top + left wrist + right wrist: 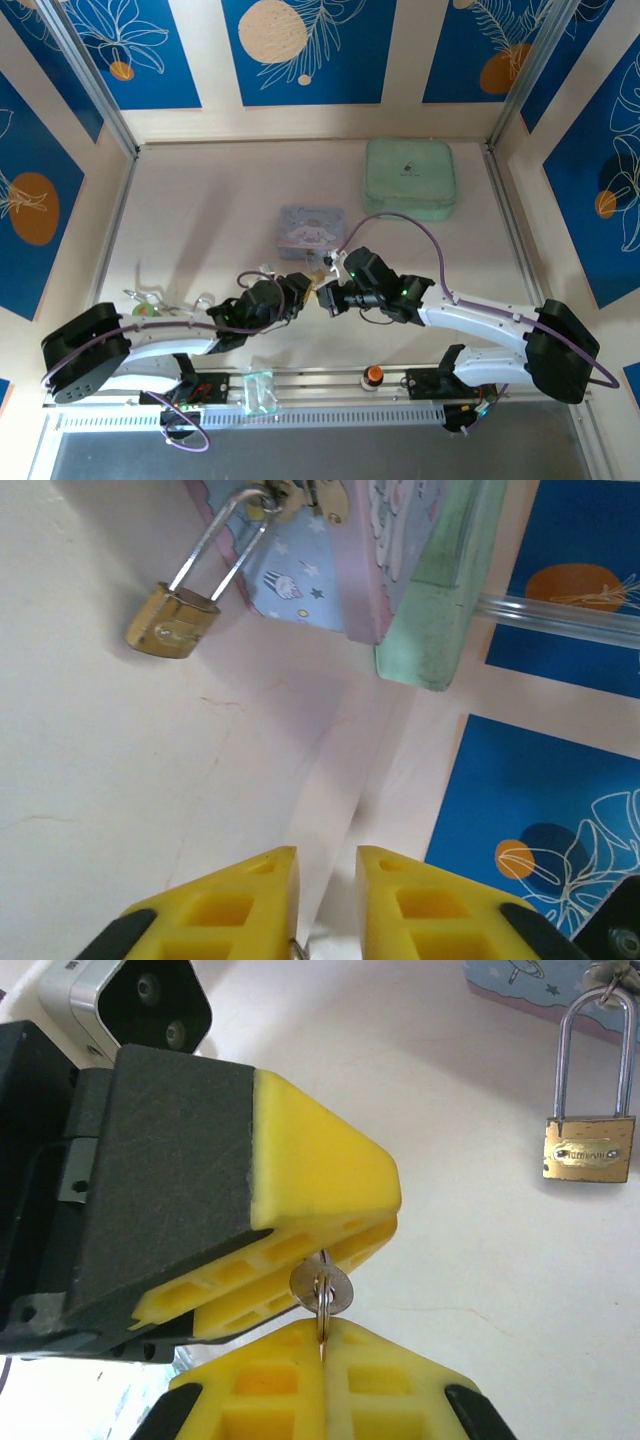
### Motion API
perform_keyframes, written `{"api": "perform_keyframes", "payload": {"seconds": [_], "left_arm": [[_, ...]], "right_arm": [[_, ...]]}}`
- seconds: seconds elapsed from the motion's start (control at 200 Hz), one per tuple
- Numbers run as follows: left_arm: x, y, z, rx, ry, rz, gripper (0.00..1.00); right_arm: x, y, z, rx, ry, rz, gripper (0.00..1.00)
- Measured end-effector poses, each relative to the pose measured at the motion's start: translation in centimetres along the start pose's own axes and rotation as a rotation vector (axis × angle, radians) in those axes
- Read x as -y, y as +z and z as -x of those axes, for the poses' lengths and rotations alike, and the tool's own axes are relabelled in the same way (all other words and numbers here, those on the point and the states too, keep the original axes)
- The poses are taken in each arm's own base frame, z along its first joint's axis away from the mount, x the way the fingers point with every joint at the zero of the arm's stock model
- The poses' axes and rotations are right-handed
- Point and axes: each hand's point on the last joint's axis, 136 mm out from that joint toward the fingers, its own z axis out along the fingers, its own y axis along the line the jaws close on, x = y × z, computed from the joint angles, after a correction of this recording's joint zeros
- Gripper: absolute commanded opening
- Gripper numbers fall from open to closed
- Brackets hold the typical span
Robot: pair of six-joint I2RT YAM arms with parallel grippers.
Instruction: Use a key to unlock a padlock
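Top: left gripper and right gripper were tip to tip near tabletop's middle, just before blue tin
Left wrist: padlock hung from tin's hasp, body resting on tabletop; left jaws stood narrowly apart, grip unclear
Right wrist: right jaws pinched shut on key's ring; key's blade was between left fingers

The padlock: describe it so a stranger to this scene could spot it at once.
On the pale table, find the blue cartoon tin in front of the green case. The padlock is hooked through the clasp on the tin's near edge. Far smaller than both, it is a brass-yellow block with a thin silver U-shaped shackle.
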Motion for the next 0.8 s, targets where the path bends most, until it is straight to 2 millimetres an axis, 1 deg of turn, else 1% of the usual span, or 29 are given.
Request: {"api": "perform_keyframes", "payload": {"seconds": [0.035,0.085,0.165,0.205,0.26,0.295,0.345,0.415,0.45,0.495,0.555,0.7,0.715,0.73,0.745,0.765,0.8], "left_arm": [[-0.12,-0.09,0.14,0.006,0.003,0.004,0.18],[-0.20,-0.24,0.31,0.012,0.004,0.006,0.15],[-0.24,-0.44,0.48,0.019,0.005,0.007,0.14],[-0.22,-0.47,0.49,0.018,0.005,0.005,0.16],[-0.21,-0.47,0.47,0.017,0.008,0.004,0.23],[-0.22,-0.46,0.51,0.017,0.009,0.002,0.24],[-0.24,-0.36,0.45,0.013,0.003,-0.005,0.18],[-0.55,0.02,0.32,0.006,-0.002,-0.012,0.06],[-0.82,0.23,0.27,0.004,-0.005,-0.011,0.03],[-0.61,0.40,0.16,0.000,-0.013,-0.025,0.00],[-0.52,0.47,0.10,-0.005,-0.013,-0.030,0.00],[-0.54,0.22,0.17,-0.004,-0.004,-0.022,0.00],[-0.53,0.14,0.22,-0.002,-0.001,-0.021,0.00],[-0.41,0.05,0.28,-0.001,0.001,-0.024,0.00],[-0.38,-0.04,0.36,0.002,0.007,-0.022,0.00],[-0.26,-0.18,0.46,0.004,0.013,-0.024,0.00],[0.00,-0.41,0.61,0.008,0.026,-0.028,0.00]], "right_arm": [[0.04,-0.02,-0.07,-0.001,0.000,-0.001,0.00],[0.08,-0.06,-0.14,-0.002,0.001,-0.002,0.00],[0.07,-0.08,-0.12,-0.001,0.000,-0.002,0.00],[0.07,-0.08,-0.12,-0.001,0.000,-0.002,0.00],[0.05,-0.08,-0.10,0.000,0.000,-0.001,0.00],[0.04,-0.08,-0.08,0.001,0.000,0.000,0.00],[-0.01,-0.07,-0.05,0.002,-0.001,0.003,0.00],[-0.07,-0.07,0.04,0.005,-0.001,0.005,0.00],[-0.07,-0.07,0.02,0.004,-0.001,0.005,0.00],[0.19,-0.01,-0.38,-0.008,0.002,-0.002,0.00],[0.42,0.07,-0.72,-0.014,0.003,-0.007,0.00],[0.41,0.07,-0.67,-0.012,0.003,-0.006,0.00],[0.42,0.06,-0.65,-0.012,0.003,-0.006,0.03],[0.42,0.05,-0.62,-0.010,0.004,-0.006,0.09],[0.42,0.04,-0.58,-0.009,0.007,-0.005,0.21],[0.41,0.01,-0.53,-0.008,0.009,-0.003,0.35],[0.49,-0.11,-0.37,-0.002,0.022,0.002,0.53]]}}
